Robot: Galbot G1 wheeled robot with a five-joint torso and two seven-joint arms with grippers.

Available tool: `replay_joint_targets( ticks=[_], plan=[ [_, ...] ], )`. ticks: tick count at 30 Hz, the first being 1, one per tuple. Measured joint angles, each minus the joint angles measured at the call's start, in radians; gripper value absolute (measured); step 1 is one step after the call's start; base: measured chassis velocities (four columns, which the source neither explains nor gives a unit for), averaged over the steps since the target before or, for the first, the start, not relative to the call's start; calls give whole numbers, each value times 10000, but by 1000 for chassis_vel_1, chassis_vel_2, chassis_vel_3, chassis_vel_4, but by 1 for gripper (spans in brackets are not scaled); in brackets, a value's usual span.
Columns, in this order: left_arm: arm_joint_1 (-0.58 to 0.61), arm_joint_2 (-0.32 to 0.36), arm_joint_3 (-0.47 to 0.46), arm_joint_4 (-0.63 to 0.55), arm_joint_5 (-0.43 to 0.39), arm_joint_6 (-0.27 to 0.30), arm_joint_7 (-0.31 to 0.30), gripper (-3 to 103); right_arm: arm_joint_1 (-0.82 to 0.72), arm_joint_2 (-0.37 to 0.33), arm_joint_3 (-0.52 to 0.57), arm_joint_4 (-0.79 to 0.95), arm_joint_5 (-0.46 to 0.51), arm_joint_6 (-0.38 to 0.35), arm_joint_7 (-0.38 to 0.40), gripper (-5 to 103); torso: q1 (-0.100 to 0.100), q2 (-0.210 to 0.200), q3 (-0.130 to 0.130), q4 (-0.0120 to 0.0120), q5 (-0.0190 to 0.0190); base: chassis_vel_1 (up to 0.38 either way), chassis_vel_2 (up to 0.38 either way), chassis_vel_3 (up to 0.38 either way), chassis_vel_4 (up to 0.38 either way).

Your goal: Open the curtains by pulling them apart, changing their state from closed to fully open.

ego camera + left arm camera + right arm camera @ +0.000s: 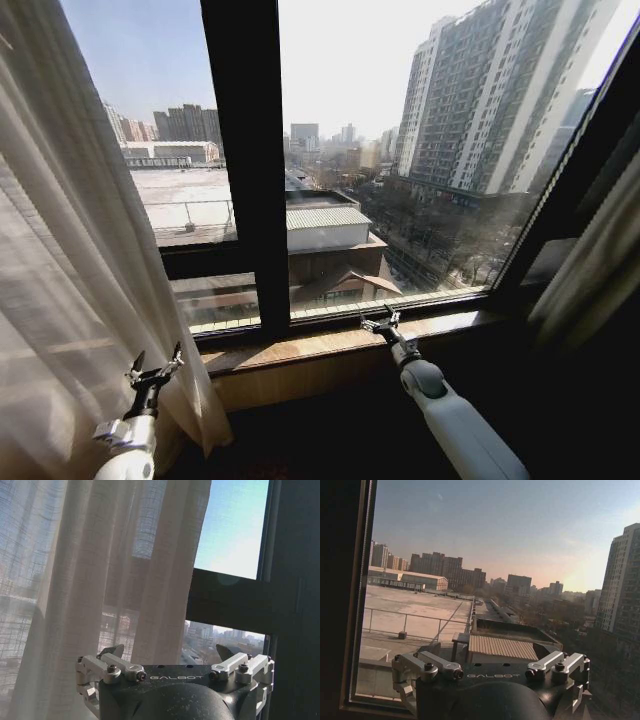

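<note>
The curtains stand apart. The left sheer white panel (70,250) hangs gathered at the left of the window, its pleats seen close up in the left wrist view (100,580). A right panel (590,270) hangs in shade at the far right edge. My left gripper (158,362) (170,652) is low at the left, just in front of the left panel's inner edge, open with nothing between its fingers. My right gripper (381,320) (487,655) is open at the middle, just above the window sill, facing the bare glass and holding nothing.
A wide dark window post (245,150) divides the glass. A wooden sill (330,345) runs below it, with a dark wall under it. Beyond the glass lie rooftops and tall buildings (490,100). A dark frame (560,200) slants at the right.
</note>
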Motion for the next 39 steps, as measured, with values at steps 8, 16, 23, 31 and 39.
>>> replay_joint_targets(
  ticks=[8,16,23,31,39],
  plan=[
    [0,0,0,0,0,0,0,100,0,0,0,0,0,0,0,100,0,1,0,0,0,0,0,0,0],
    [0,0,0,0,0,0,0,100,0,0,0,0,0,0,0,100,0,0,0,0,0,0,0,0,0],
    [-72,23,86,-20,5,166,-80,100,0,0,0,0,0,0,0,100,0,1,0,3,0,0,0,0,0],
    [-1019,370,1172,-451,196,2238,-1167,100,0,0,0,0,0,0,0,100,2,1,1,0,1,0,0,0,0],
    [-2030,743,2344,-904,398,4474,-2353,100,0,0,0,0,0,0,0,100,2,1,1,0,1,0,0,0,0]
  ],
)
